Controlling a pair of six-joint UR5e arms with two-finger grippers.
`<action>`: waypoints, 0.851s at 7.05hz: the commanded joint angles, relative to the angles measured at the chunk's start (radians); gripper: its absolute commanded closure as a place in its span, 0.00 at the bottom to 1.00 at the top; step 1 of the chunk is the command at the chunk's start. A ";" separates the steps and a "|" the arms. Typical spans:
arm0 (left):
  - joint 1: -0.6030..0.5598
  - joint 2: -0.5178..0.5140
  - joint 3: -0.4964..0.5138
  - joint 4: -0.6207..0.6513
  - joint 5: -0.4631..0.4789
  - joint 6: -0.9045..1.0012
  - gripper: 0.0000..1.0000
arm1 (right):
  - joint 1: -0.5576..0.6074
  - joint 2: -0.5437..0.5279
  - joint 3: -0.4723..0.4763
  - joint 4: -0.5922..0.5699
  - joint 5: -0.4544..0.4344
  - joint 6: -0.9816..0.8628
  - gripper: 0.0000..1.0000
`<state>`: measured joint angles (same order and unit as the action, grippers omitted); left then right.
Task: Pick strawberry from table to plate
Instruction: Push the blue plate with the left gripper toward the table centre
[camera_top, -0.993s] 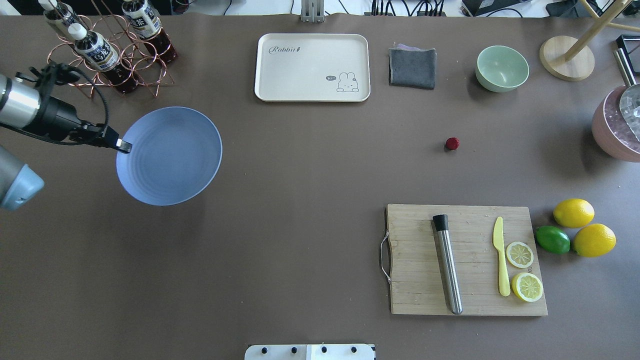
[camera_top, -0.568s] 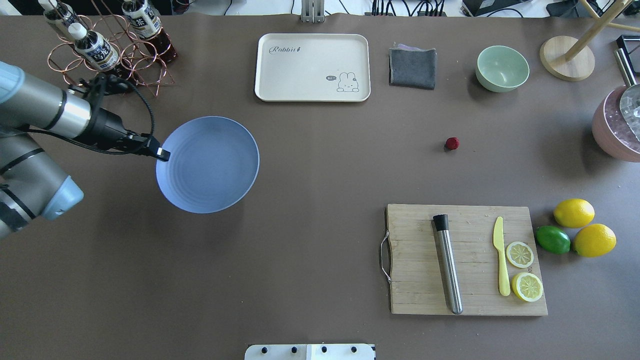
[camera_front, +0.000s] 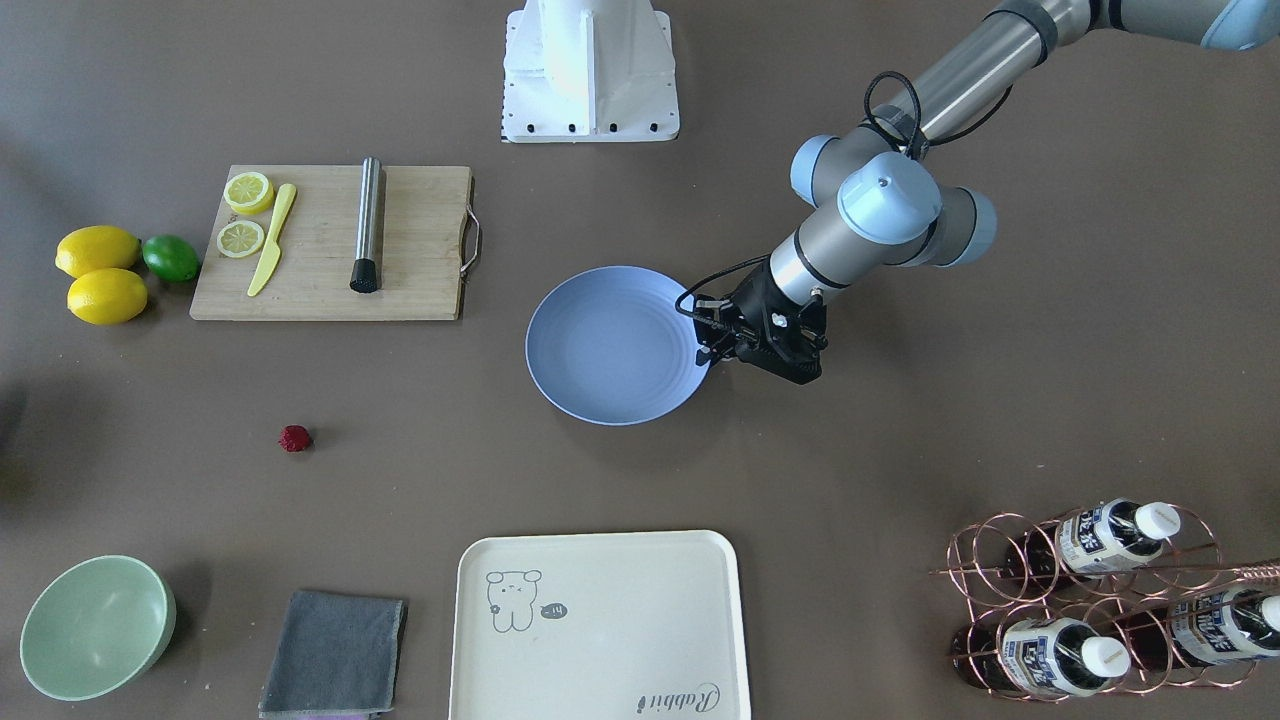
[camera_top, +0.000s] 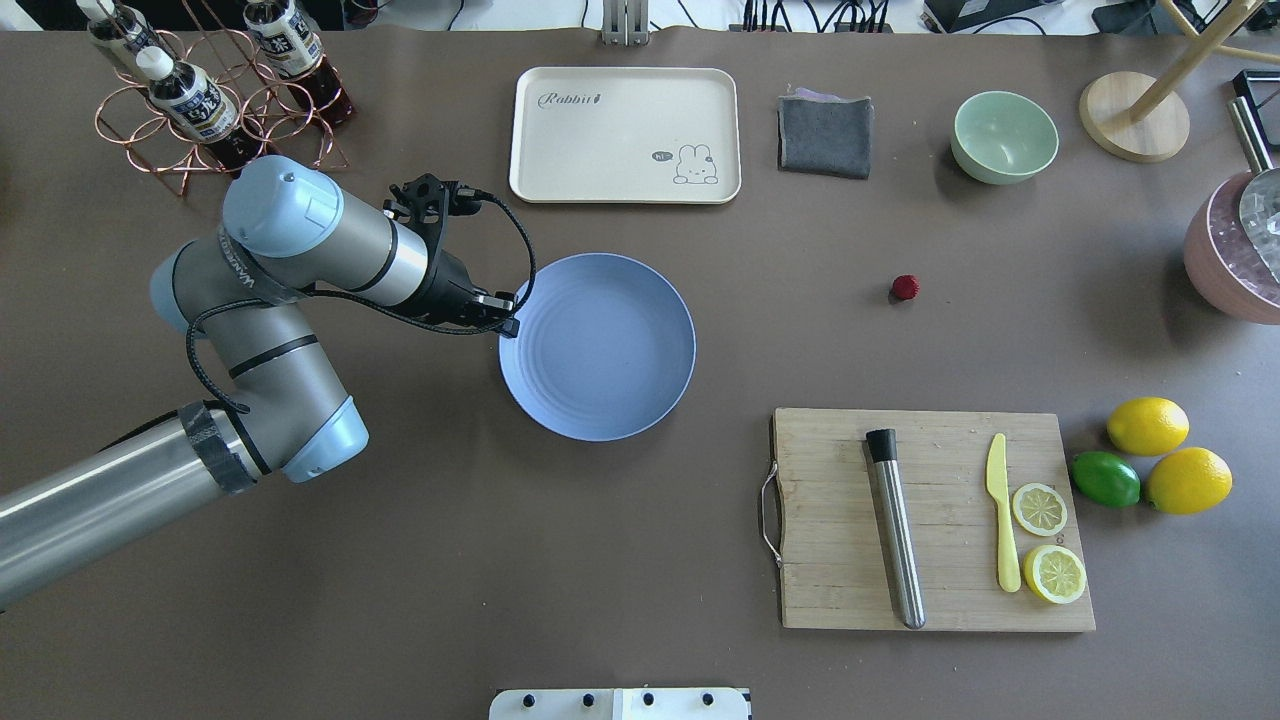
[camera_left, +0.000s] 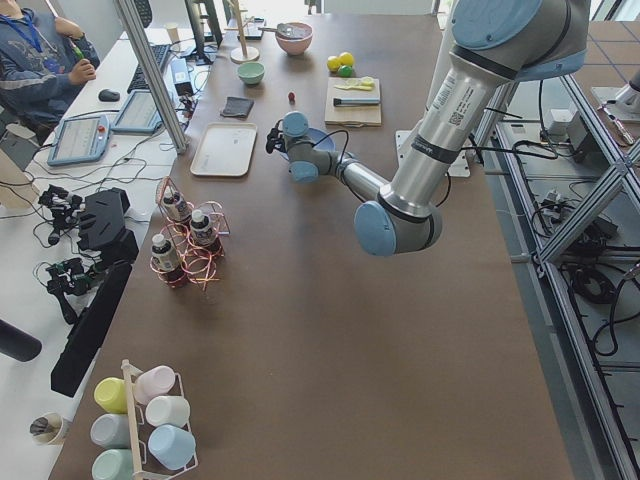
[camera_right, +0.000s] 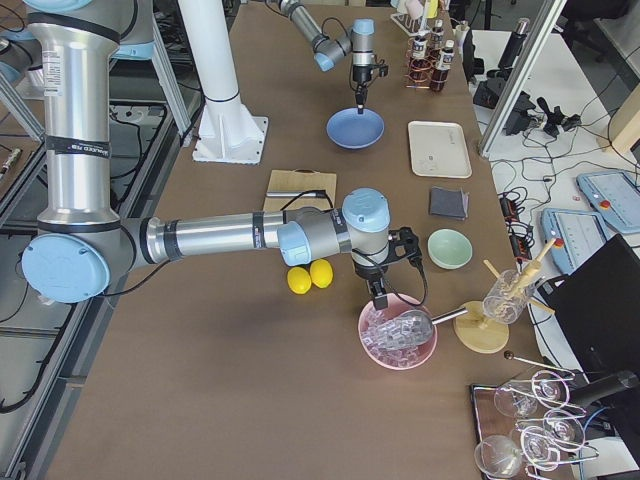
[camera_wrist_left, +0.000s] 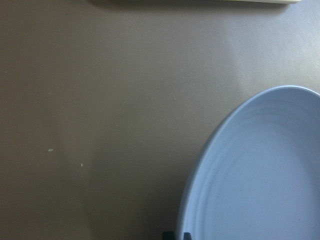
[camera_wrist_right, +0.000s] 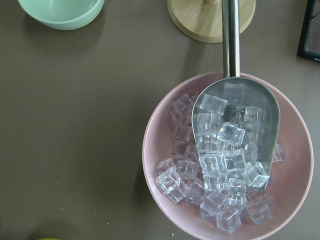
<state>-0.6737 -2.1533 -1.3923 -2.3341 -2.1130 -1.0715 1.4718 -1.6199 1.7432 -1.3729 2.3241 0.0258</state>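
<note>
The strawberry (camera_top: 904, 288) sits apart from the plate (camera_top: 600, 350), cutting board (camera_top: 830, 520) nearby.

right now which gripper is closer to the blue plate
Left. The left gripper holds the plate by its rim; the right gripper hangs over the pink ice bowl, far from it.

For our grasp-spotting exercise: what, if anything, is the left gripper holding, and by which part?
The left gripper holds the plate, pinched at the rim on the plate's edge.
</note>
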 joint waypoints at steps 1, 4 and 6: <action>0.038 -0.028 0.030 0.005 0.066 0.002 0.97 | -0.020 0.000 -0.005 0.002 -0.002 0.000 0.00; 0.021 -0.017 -0.031 0.027 0.097 -0.001 0.02 | -0.124 0.079 0.004 0.005 -0.017 0.221 0.01; -0.102 0.068 -0.214 0.254 0.000 0.024 0.02 | -0.282 0.170 0.006 0.005 -0.107 0.497 0.01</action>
<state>-0.6975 -2.1349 -1.4996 -2.2141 -2.0521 -1.0639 1.2831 -1.5040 1.7474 -1.3684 2.2666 0.3566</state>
